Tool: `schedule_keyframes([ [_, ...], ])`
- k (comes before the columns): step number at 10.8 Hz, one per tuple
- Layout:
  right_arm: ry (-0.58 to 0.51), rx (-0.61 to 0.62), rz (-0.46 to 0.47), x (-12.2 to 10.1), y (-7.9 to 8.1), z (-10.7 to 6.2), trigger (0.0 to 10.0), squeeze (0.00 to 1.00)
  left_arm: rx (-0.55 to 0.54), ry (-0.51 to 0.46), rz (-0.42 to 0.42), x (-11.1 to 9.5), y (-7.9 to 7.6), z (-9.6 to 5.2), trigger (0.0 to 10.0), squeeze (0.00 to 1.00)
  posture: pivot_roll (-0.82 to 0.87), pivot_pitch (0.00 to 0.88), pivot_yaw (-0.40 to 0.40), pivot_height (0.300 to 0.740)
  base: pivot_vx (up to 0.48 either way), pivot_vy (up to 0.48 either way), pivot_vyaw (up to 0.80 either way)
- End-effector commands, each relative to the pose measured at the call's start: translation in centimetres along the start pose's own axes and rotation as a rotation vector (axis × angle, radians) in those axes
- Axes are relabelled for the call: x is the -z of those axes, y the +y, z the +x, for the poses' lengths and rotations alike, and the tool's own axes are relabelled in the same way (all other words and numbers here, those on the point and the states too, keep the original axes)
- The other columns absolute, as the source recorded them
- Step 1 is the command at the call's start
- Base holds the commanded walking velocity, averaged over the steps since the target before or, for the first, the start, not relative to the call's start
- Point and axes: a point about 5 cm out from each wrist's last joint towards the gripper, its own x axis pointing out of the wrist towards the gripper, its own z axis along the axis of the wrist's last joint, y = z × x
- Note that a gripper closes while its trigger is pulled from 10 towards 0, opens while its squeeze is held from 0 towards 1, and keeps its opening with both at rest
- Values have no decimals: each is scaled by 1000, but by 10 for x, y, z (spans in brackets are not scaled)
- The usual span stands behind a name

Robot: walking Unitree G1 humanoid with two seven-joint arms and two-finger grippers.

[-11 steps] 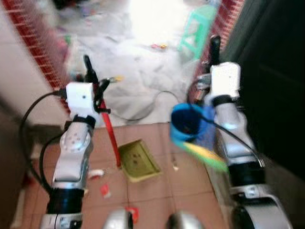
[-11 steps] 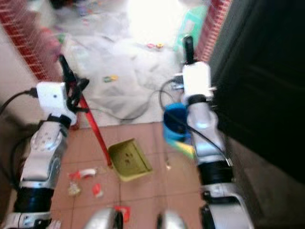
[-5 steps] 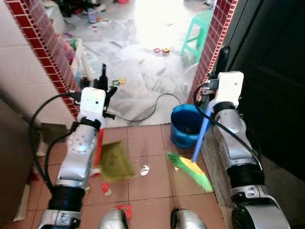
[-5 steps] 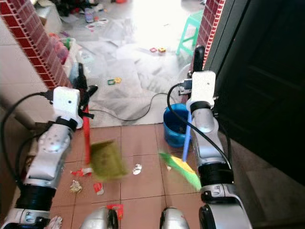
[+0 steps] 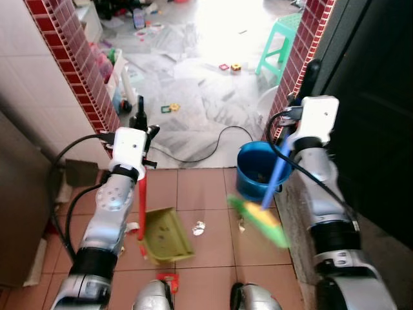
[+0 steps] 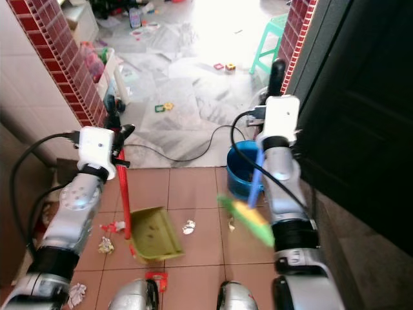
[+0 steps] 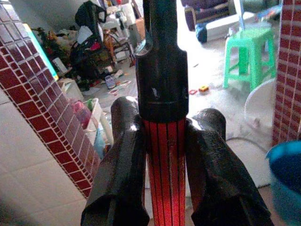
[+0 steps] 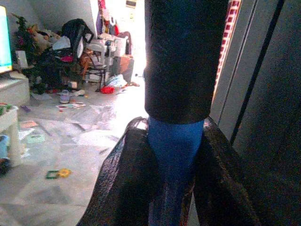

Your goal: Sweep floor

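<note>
My left gripper (image 7: 164,113) is shut on the red handle (image 5: 141,200) of a dustpan. Its yellow-green pan (image 5: 166,236) sits low on the terracotta tiles in front of my left arm. My right gripper (image 8: 175,125) is shut on a broom's blue handle (image 5: 279,175), which slants down in front of a blue bucket. The broom's green and yellow bristles (image 5: 261,219) are blurred just above the tiles at the right. A crumpled white scrap (image 5: 199,228) lies between pan and bristles. More litter lies left of the pan (image 6: 105,244), and a red scrap (image 5: 165,279) lies near my feet.
The blue bucket (image 5: 248,169) stands by the right red-brick pillar (image 5: 303,45), with a dark door (image 5: 374,116) beyond it. Another brick pillar (image 5: 71,58) and a tiled wall close the left. A black cable (image 5: 206,145), toys and a green stool (image 5: 284,39) lie on the grey floor ahead.
The view has shifted. The dustpan, lifted and blurred half a second ago, now hangs low with its pan at the tiles. The broom head has swung slightly away.
</note>
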Motion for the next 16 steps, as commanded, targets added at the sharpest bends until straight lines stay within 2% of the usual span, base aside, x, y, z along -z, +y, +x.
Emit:
schedule_keyframes([
  [1,-68,58,-44,-13,-9,8,10000,0,-35,-87,91,-11,5,9,10000,0,-62,139,44,740,0,0,0],
  [3,-56,88,-37,-12,-6,9,10000,0,-65,-74,81,-9,2,14,10000,0,-62,150,42,740,0,0,0],
  [4,-30,75,-13,-7,4,8,10000,0,-66,-78,77,-5,-5,17,10000,0,-57,159,39,740,0,0,0],
  [5,20,92,40,1,13,7,10000,0,-41,-62,6,3,-18,15,10000,0,-45,157,34,740,0,0,0],
  [7,90,143,126,8,22,8,10000,0,82,-43,-59,9,-44,12,10000,0,-50,144,42,740,0,0,0],
  [9,102,158,171,4,27,13,10000,0,183,3,-100,13,-65,14,10000,0,-71,133,52,740,0,0,0],
  [10,93,154,170,2,28,14,10000,0,271,41,-171,13,-79,15,10000,0,-77,122,52,740,0,0,0],
  [11,95,155,166,3,27,15,10000,0,320,51,-188,12,-84,15,10000,0,-77,113,53,740,0,0,0],
  [12,99,156,158,3,27,16,10000,0,327,54,-190,11,-86,16,10000,0,-76,108,53,740,0,0,0],
  [13,99,155,158,3,27,18,10000,0,291,26,-145,9,-80,19,10000,0,-76,102,55,740,0,0,0],
  [16,98,156,140,5,26,17,10000,0,158,-83,7,-6,-47,32,10000,0,-76,85,55,740,0,0,0],
])
